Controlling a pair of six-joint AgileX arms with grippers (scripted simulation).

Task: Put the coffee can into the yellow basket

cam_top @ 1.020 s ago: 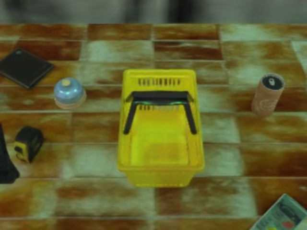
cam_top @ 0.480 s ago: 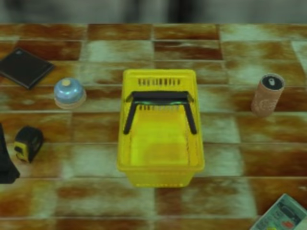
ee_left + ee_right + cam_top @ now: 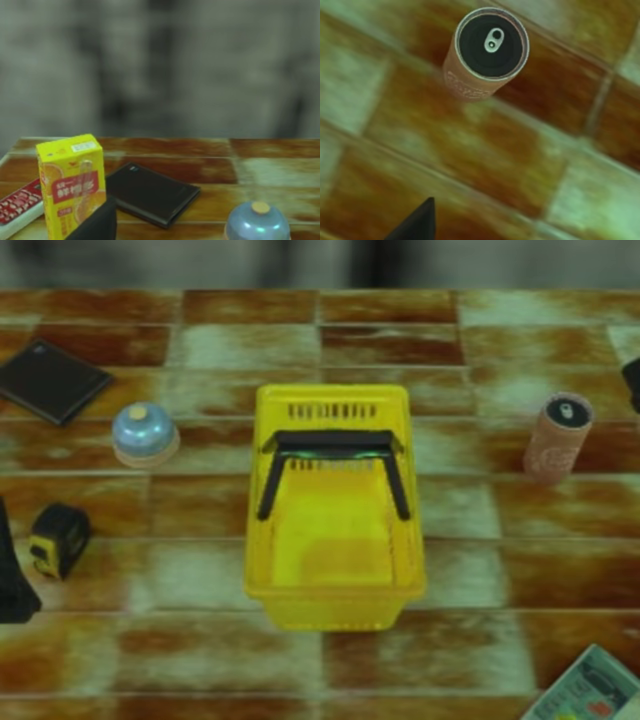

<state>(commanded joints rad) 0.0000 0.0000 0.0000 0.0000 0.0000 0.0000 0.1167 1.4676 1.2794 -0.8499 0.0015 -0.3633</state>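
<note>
Right claw [image 3: 415, 222], fingers' spread indiscernible, hangs above the upright coffee can [image 3: 558, 437], right of the yellow basket [image 3: 335, 602] on the counter; light, rigid, slick: grip mid-body.

Bell [image 3: 145, 434], tape measure [image 3: 59, 539], wallet [image 3: 50, 380], juice carton [image 3: 72, 182].

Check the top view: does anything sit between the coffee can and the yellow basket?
No. In the top view, only bare tiled tabletop lies between the coffee can and the yellow basket.
</note>
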